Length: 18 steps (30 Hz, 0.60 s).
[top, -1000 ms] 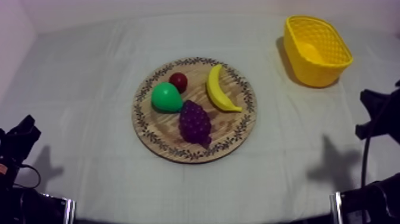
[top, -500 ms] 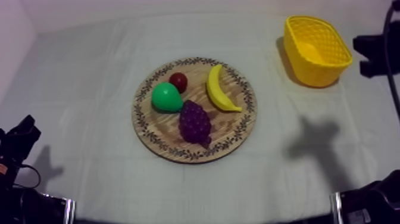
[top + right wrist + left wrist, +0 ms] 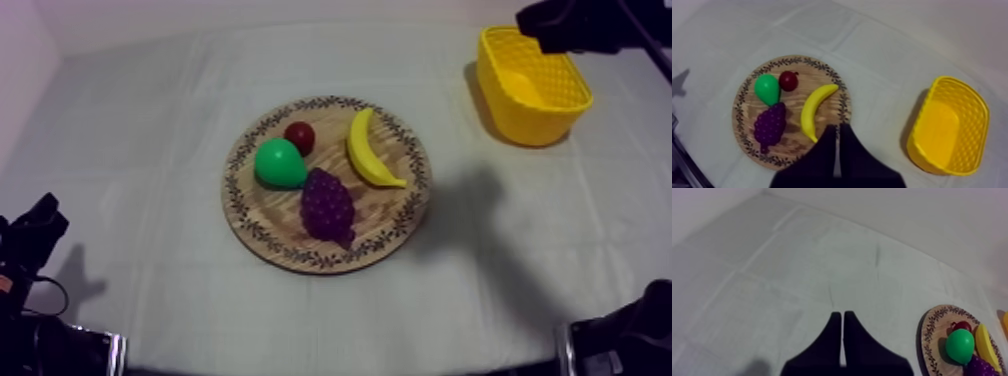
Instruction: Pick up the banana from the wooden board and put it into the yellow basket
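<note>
Reaching: right gripper [image 3: 837, 130], fingers narrow and empty, hangs high facing the banana [image 3: 812, 111] on the wooden board [image 3: 792, 137]. Next, open wide and descend. The left gripper [image 3: 841, 318] is likewise narrow.

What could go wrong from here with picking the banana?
1. The right gripper has its jaws shut; lowered like this, it would likely push the banana instead of gripping it.
2. The grapes lie close beside the banana, so wide-open jaws could nudge them.
3. The basket stands off the board; a weak grip may drop the banana on the cloth.
</note>
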Each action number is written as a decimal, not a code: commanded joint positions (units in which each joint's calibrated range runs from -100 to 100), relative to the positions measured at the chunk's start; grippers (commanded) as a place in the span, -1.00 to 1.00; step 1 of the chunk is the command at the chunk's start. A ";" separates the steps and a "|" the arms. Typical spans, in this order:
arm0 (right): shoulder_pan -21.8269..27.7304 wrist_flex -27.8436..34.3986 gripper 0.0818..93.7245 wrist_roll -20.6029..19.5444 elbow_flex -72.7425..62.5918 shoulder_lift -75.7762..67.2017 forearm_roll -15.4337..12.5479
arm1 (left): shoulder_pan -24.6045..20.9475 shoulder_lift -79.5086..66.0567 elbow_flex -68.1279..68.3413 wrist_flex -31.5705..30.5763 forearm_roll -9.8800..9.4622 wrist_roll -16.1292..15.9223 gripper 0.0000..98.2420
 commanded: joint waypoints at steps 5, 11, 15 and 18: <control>-3.34 3.66 -0.99 -4.44 -6.66 6.11 2.58 | 0.02 -0.05 -0.01 0.00 0.03 0.01 -1.00; -5.90 6.98 -0.98 -7.55 -10.88 11.36 5.02 | 0.02 -0.05 -0.01 0.00 0.03 0.01 -1.00; -7.34 8.38 -0.99 -9.42 -12.43 15.21 6.55 | 0.02 -0.05 -0.01 0.00 0.03 0.01 -1.00; -8.21 8.90 -0.99 -10.68 -14.02 18.33 7.55 | 0.02 -0.05 -0.01 0.00 0.03 0.01 -1.00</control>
